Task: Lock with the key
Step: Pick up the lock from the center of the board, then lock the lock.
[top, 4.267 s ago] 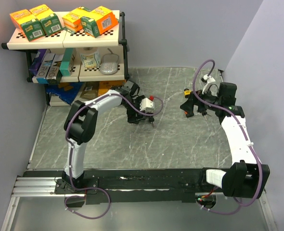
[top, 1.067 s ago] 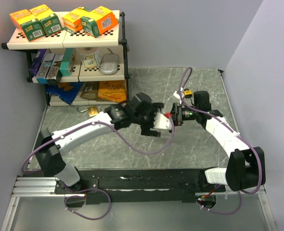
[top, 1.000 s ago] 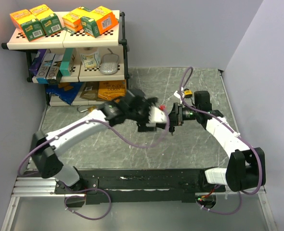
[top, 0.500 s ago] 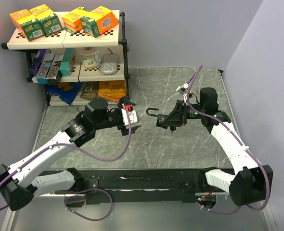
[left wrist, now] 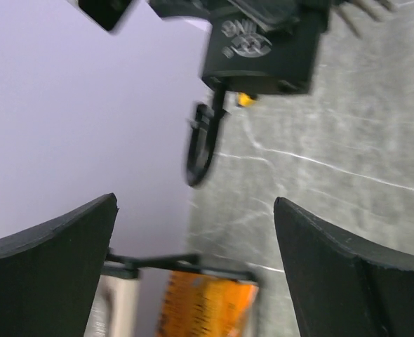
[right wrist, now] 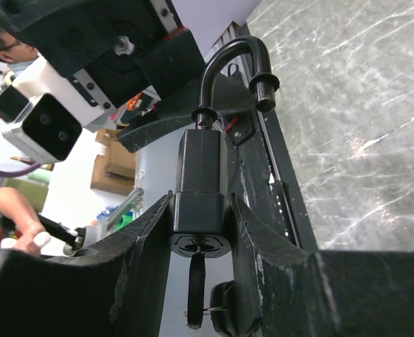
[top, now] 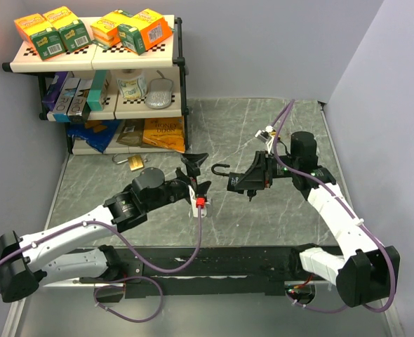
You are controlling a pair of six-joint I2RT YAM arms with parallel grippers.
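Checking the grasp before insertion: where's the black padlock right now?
Top view, right of centre: the black padlock is clamped in the right hand, its open shackle facing the open left hand just to its left.

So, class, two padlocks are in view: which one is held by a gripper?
The black padlock, clamped in the right gripper above the table with its shackle open. The brass padlock lies loose on the table near the shelf.

Top view: even, diffuse overhead light, faint soft shadows, mild sheen on the marble tabletop [top: 263,210]. Left wrist view: heavy motion blur, padlock [left wrist: 256,56] smeared. Right wrist view: padlock sharp, background past the table edge overexposed and out of focus.
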